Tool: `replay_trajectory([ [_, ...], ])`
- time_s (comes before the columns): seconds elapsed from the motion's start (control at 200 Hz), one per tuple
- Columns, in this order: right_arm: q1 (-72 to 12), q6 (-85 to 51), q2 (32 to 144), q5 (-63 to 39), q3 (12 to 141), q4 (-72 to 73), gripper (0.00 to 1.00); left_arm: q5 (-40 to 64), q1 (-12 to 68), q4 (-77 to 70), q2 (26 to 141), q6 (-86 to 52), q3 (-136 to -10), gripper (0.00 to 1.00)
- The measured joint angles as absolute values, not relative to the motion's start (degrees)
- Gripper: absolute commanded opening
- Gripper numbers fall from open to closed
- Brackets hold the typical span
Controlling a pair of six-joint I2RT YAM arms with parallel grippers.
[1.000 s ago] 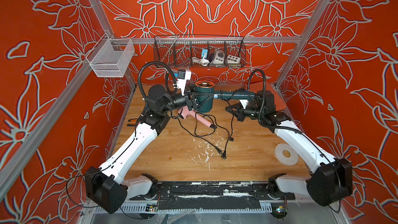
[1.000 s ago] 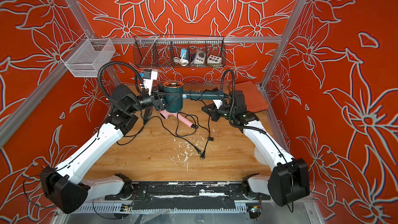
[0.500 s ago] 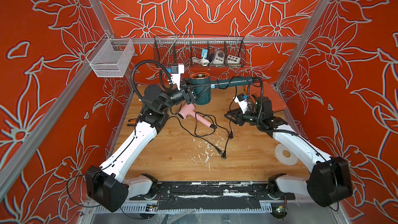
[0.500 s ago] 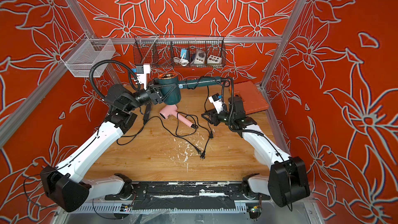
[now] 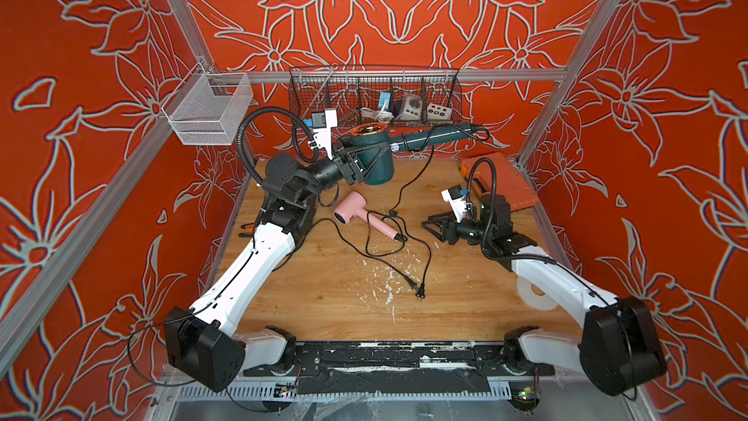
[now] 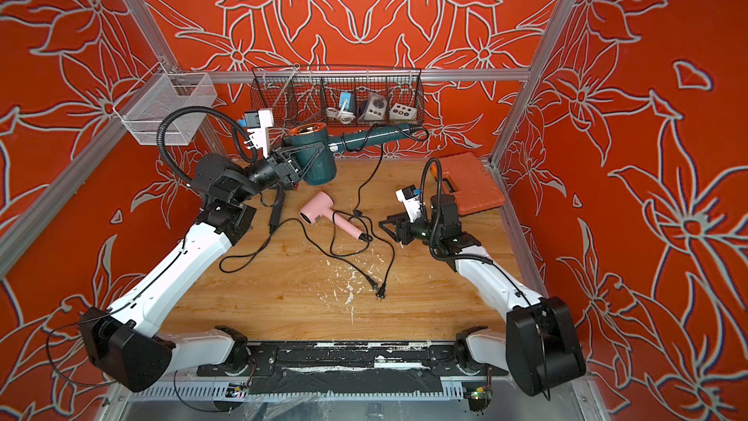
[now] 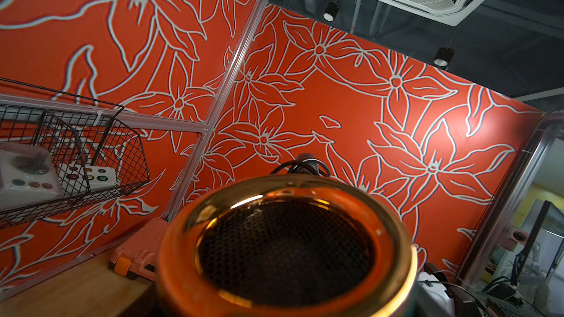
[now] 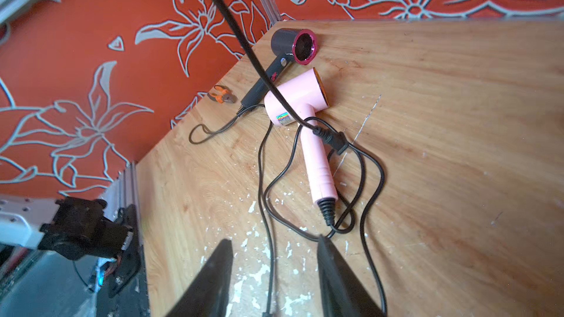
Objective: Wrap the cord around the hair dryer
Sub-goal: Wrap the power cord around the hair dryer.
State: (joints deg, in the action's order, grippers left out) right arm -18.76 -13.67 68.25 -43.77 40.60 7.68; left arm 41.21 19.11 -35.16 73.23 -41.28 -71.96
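Observation:
My left gripper [image 5: 370,157] [image 6: 303,157] is shut on the barrel of the dark green hair dryer [image 5: 376,143] [image 6: 319,155], holding it high over the back of the table, handle pointing right. In the left wrist view the dryer's copper-rimmed mesh end [image 7: 287,248] hides the jaws. The black cord [image 5: 423,164] [image 6: 374,172] [image 7: 300,166] loops at the handle's end and hangs to the table. It crosses the right wrist view as a thick black cord [image 8: 244,44]. My right gripper [image 5: 431,226] [image 6: 388,226] [image 8: 274,239] is open and low over the table, holding nothing.
A pink hair dryer [image 5: 352,206] [image 8: 293,96] lies mid-table among tangled cords and two plugs [image 5: 419,291]. A dark grey dryer [image 8: 290,44] and orange pliers [image 8: 221,96] lie at the left edge. An orange tool case [image 5: 498,184], white tape roll [image 5: 534,293] and wall baskets [image 5: 376,95] stand around.
My left arm has raised the green dryer up and back. My right gripper was shut near the handle's end; it has opened, let go and dropped low over the table.

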Motion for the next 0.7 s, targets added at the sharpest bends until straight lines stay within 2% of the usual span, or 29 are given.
replay_trajectory([
  [0.13, -18.76, -9.63, 58.11, -38.83, 41.67, 2.24, 0.66, 41.34, 19.11, -33.45, 72.99, -39.86, -72.36, 0.00],
  [0.25, -18.79, -2.07, 52.45, -34.28, 52.12, -8.23, 0.68, 41.80, 19.11, -28.88, 72.53, -37.17, -72.34, 0.00],
  [0.41, -19.44, 6.90, 49.21, -29.52, 63.99, -18.81, 0.71, 42.11, 19.11, -22.33, 71.72, -33.01, -72.18, 0.00],
  [0.696, -21.34, 18.87, 48.71, -24.16, 69.54, -31.29, 0.73, 43.72, 19.11, -13.54, 70.57, -27.59, -72.18, 0.00],
])
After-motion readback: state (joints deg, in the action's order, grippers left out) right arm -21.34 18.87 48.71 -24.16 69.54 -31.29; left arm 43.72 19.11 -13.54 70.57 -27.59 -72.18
